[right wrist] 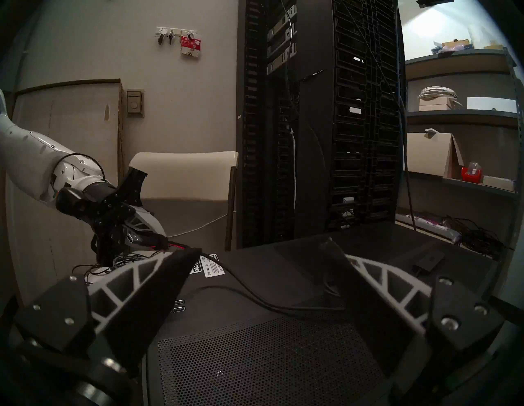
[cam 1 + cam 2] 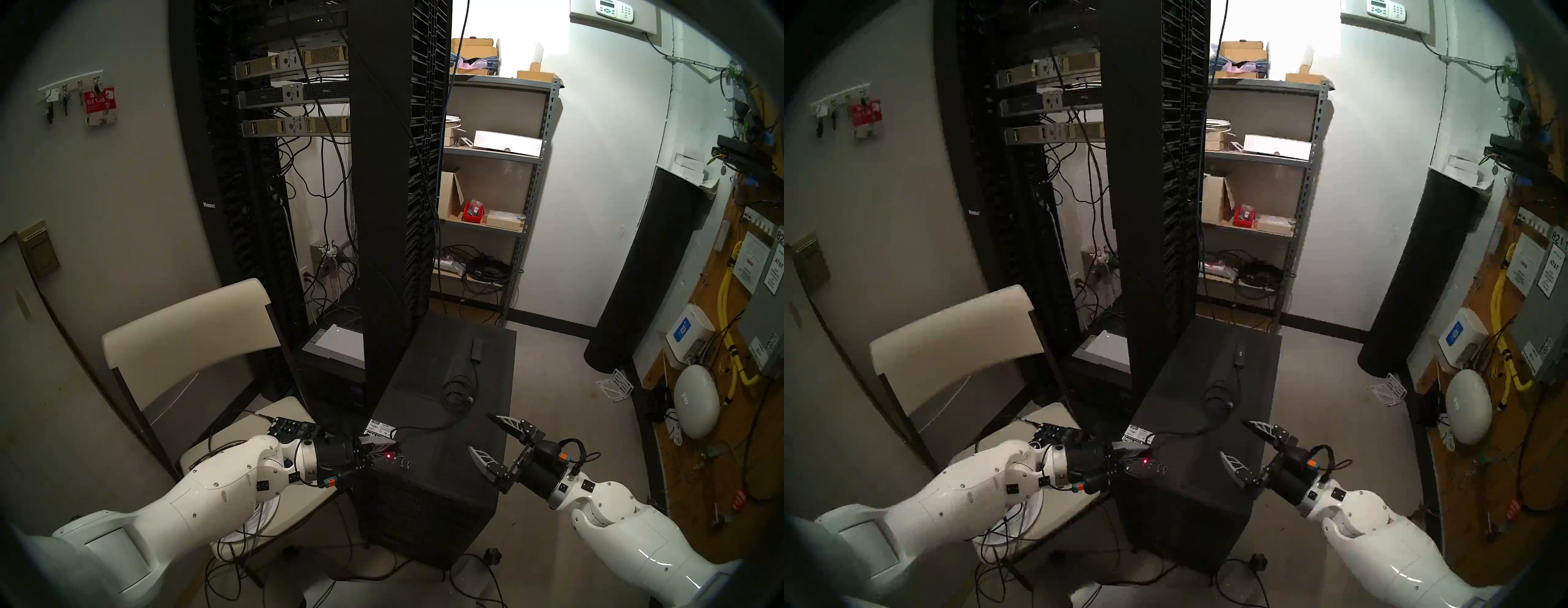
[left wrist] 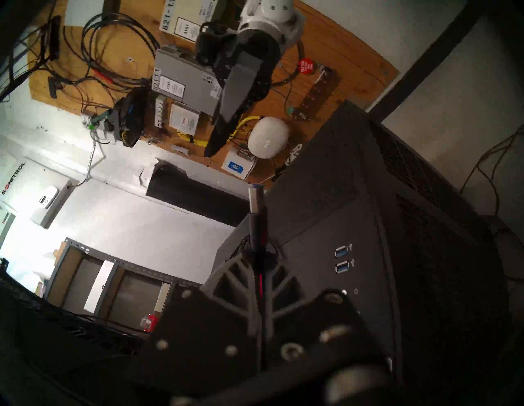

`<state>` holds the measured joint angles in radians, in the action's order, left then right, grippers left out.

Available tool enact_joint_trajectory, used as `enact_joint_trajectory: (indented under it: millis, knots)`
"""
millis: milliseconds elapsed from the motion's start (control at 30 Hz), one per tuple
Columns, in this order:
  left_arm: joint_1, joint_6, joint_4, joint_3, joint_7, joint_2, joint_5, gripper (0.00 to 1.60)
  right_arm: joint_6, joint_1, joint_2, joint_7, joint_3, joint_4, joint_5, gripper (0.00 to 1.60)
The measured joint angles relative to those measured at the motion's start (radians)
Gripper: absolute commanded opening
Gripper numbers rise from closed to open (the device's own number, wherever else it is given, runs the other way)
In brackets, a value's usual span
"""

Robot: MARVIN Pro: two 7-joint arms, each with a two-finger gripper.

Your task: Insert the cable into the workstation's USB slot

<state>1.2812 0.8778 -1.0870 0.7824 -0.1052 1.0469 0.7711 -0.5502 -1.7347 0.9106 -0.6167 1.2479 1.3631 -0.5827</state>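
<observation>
Black mesh and matte panels make up the workstation (image 2: 449,458), a big box on the floor at centre, its far end against the tall rack (image 2: 382,191), with a cream chair (image 2: 191,339) to its left. White stickers (image 2: 379,429) sit at its near left top edge, by a small red light (image 2: 387,456).

From my head I see the whole cable (image 2: 456,388): a flat adapter box (image 2: 476,350) lying far back on the top, a loose coil in the middle, then a thin black run toward my left gripper (image 2: 392,448). Only my left wrist view shows the plug (image 3: 254,198), a silver tip with a blue insert sticking out past my fingertips, and two blue USB slots (image 3: 341,259) just right of it on the case, not yet entered. My right wrist view shows the cable draped across the top between its own fingers.

My left gripper is clenched on the cable just behind the plug, above the near left corner. My right gripper (image 2: 488,441) hangs spread wide over the near right edge, grasping nothing.
</observation>
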Motion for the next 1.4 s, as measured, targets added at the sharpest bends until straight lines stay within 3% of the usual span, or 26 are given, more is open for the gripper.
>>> enact_joint_trajectory:
  millis: [333,567,867,1133,1400]
  knots:
    - [0.050,-0.065,-0.049,0.019,0.147,0.011,-0.275,0.00,0.000,0.000,0.000,0.000,0.000,0.000,0.000,1.60]
    - [0.074,-0.167,-0.102,0.029,0.259,0.013,-0.454,0.00,0.000,0.000,0.000,0.000,0.000,-0.001,0.000,1.60]
    - [0.095,-0.369,-0.201,0.055,0.435,0.011,-0.705,0.00,0.000,0.000,0.000,0.000,0.000,-0.001,0.000,1.60]
    - [0.097,-0.532,-0.265,0.077,0.514,-0.007,-0.817,0.00,0.000,0.000,0.000,0.000,0.000,0.000,0.000,1.60]
    - [0.118,-0.588,-0.298,0.093,0.529,-0.033,-0.848,0.00,0.000,0.000,0.000,0.000,0.000,0.000,0.000,1.60]
